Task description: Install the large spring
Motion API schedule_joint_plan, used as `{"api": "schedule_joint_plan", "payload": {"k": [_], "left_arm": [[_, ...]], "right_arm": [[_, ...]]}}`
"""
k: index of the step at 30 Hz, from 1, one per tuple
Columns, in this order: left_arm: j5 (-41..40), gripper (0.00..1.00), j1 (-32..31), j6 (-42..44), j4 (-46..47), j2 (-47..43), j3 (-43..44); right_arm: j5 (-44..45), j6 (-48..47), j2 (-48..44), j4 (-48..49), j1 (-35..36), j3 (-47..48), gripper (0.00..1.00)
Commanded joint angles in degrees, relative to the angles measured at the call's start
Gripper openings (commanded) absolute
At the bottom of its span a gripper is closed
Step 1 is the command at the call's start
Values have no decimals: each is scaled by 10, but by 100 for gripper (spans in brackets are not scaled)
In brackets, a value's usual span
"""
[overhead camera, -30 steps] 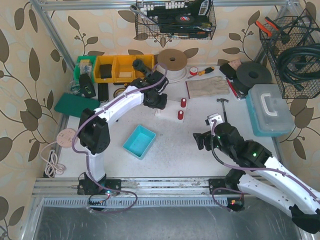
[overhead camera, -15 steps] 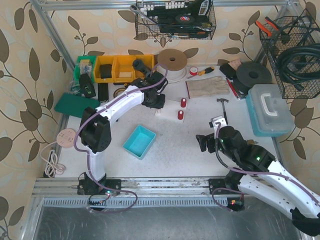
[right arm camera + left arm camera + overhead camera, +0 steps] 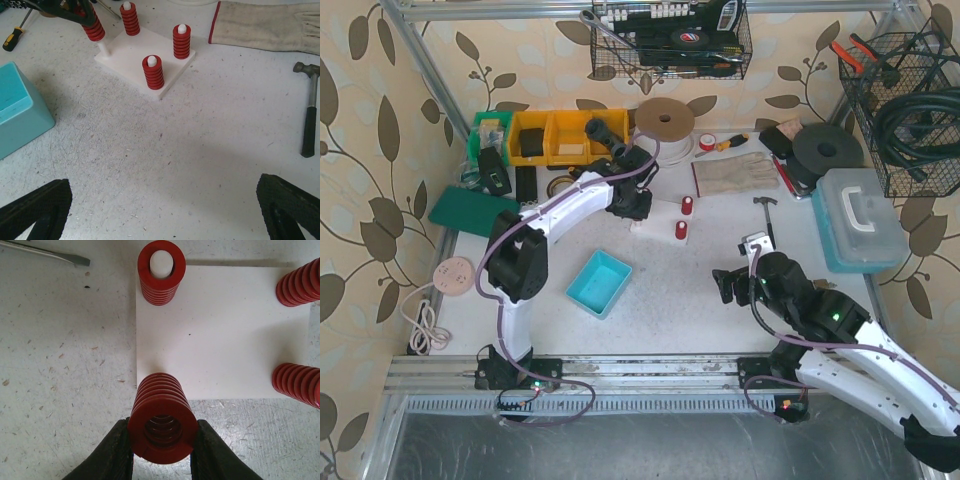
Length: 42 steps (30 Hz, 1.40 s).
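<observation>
My left gripper [image 3: 161,460] is shut on a large red spring [image 3: 161,425], its black fingers [image 3: 116,452] pressed on both sides. The spring hangs over the near left corner of the white base plate [image 3: 225,330]. In the right wrist view the spring [image 3: 93,27] sits above a bare white peg [image 3: 103,48]. Three other red springs [image 3: 153,72] stand on pegs on the plate [image 3: 132,55]. From the top, the left gripper [image 3: 630,203] is at the plate's left side [image 3: 658,222]. My right gripper [image 3: 162,215] is open and empty, high over bare table [image 3: 725,285].
A teal box [image 3: 600,283] lies left of centre, also in the right wrist view [image 3: 20,110]. A hammer [image 3: 310,115] and a work glove [image 3: 265,25] lie to the right. A screwdriver tip [image 3: 45,252] lies beyond the plate. A lidded plastic case [image 3: 860,220] stands at far right.
My left gripper has shifted slightly at the plate's left corner with the spring still in it. My right arm drew back a little toward the near edge, then held still.
</observation>
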Motion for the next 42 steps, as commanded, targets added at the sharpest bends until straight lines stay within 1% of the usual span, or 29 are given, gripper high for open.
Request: {"api": "schedule_joint_plan", "payload": {"k": [1, 3, 8, 9, 12, 14, 16, 19, 22, 25, 28, 30, 32, 33, 34, 36, 38, 40, 42], "left_arm": [[-8, 0, 1, 11, 12, 5, -5], [-9, 9, 1, 13, 12, 15, -4], [-7, 37, 1, 14, 15, 20, 1], [-8, 41, 1, 14, 16, 17, 1], [-16, 49, 1, 19, 16, -1, 1], [-29, 63, 1, 20, 10, -20, 0], [-43, 69, 2, 21, 12, -47, -9], [-73, 72, 2, 25, 29, -102, -33], [-122, 74, 2, 35, 79, -180, -85], [-162, 76, 3, 83, 196, -281, -191], [-208, 77, 9, 138, 296, -389, -301], [-246, 78, 16, 182, 338, -441, -362], [-292, 78, 21, 246, 396, -486, -428], [-308, 78, 31, 270, 429, -506, -469], [-311, 79, 51, 277, 439, -518, -492], [-301, 79, 105, 251, 434, -536, -527], [-272, 79, 161, 229, 445, -555, -565], [-243, 80, 207, 229, 464, -565, -597], [-238, 80, 246, 224, 471, -555, -618]], "right_arm": [[12, 4, -6, -11, -2, 1, 99], [10, 4, -7, -11, -3, 1, 99], [3, 2, -2, -8, -2, 2, 99], [1, 2, -1, -7, -2, 3, 99], [-2, 0, 7, 1, -3, 6, 99], [-5, -3, 17, 10, -3, 12, 99], [-8, -6, 30, 18, -3, 22, 99], [-5, -8, 54, 25, -3, 40, 99], [35, 0, 74, 39, -3, 52, 99], [108, -1, 91, 62, -3, 52, 99], [142, -28, 99, 108, -5, 34, 99], [155, -59, 102, 166, -5, 18, 99], [180, -104, 110, 235, -8, -10, 99], [196, -126, 124, 271, -14, -27, 99], [217, -138, 139, 297, -24, -41, 99], [223, -151, 176, 334, -65, -60, 99], [226, -149, 208, 357, -109, -72, 99], [211, -146, 225, 398, -158, -92, 99], [182, -134, 233, 446, -211, -115, 97]]}}
